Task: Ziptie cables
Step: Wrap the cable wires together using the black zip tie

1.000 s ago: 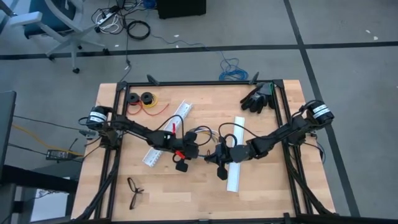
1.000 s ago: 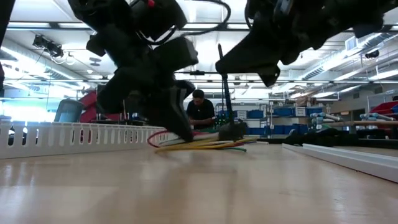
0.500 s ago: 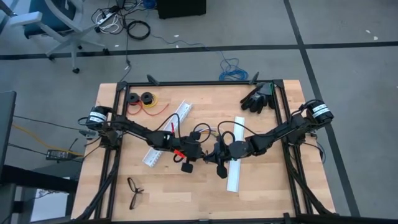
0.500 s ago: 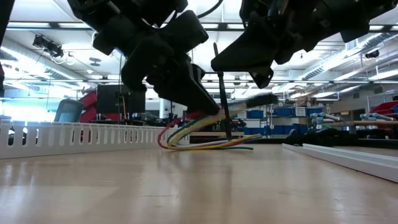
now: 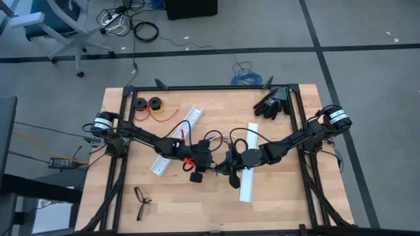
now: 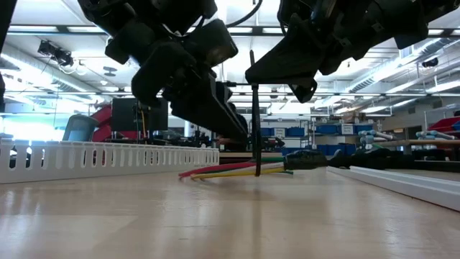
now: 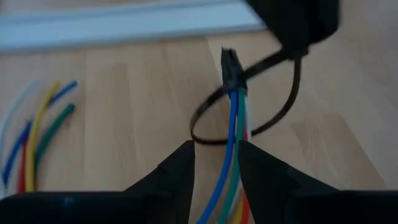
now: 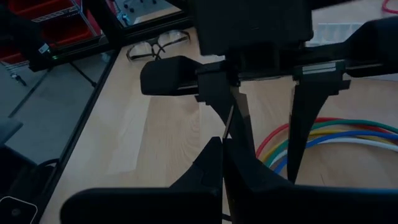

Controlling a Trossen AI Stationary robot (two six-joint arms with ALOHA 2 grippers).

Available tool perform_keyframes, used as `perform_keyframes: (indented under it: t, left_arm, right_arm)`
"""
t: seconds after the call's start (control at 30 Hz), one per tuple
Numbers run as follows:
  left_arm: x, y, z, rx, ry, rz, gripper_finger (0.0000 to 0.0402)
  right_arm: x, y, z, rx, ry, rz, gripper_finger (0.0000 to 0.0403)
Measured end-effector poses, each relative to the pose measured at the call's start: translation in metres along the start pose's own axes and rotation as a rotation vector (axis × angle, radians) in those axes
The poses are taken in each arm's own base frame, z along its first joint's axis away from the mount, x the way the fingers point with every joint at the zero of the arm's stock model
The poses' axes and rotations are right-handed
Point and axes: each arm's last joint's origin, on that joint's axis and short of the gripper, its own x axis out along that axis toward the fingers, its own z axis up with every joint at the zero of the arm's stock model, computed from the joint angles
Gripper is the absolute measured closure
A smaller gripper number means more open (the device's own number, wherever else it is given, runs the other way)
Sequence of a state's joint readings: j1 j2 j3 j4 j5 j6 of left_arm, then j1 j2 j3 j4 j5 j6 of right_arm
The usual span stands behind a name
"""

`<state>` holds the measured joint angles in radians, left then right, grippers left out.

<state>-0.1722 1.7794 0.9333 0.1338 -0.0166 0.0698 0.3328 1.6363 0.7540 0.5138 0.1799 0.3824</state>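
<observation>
The cables (image 6: 237, 170) are a bundle of thin coloured wires, blue, green, yellow, red and white, ending in a small black connector (image 7: 231, 67). The bundle lies flat on the table just below the left gripper (image 7: 214, 171), running out between its two parted fingers (image 7: 176, 174), with the connector end pointing away from it towards the right gripper (image 8: 222, 163). The ziptie (image 6: 254, 115) is a very thin black strip, curled into a loose loop (image 7: 249, 115) around the bundle just behind the connector. Its free tail stands upright, pinched between the right gripper's closed fingers.
</observation>
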Motion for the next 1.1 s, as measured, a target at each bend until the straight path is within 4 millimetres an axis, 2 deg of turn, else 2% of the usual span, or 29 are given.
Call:
perform_keyframes:
  t: [0.13,0.3,0.53,0.7,0.8,1.0,1.1]
  left_arm:
    - [-0.002,-0.003,-0.002,-0.037,0.029,-0.016,0.0270]
    - [-0.014,-0.010,0.008,-0.025,-0.018,-0.007,0.0270]
    - [-0.057,-0.022,0.019,0.047,-0.106,0.150,0.0270]
    - [-0.091,-0.033,0.003,-0.006,-0.162,0.266,0.0271]
    - [-0.104,-0.043,-0.011,-0.058,-0.252,0.273,0.0271]
    - [-0.104,-0.048,-0.040,-0.188,-0.592,0.259,0.0271]
    - [-0.095,-0.044,-0.057,-0.252,-0.670,0.274,0.0271]
  right_arm:
    - [0.000,0.000,-0.001,-0.002,0.009,-0.004,0.0403]
    - [0.000,-0.001,-0.002,-0.004,0.019,-0.009,0.0403]
    - [0.000,-0.002,-0.004,-0.005,0.037,-0.016,0.0403]
    - [0.000,-0.002,-0.004,0.000,0.040,-0.018,0.0403]
    - [0.000,-0.002,-0.004,0.000,0.039,-0.018,0.0403]
    - [0.001,-0.006,-0.002,0.006,0.030,-0.030,0.0403]
    - [0.001,-0.009,0.000,0.012,0.021,-0.038,0.0403]
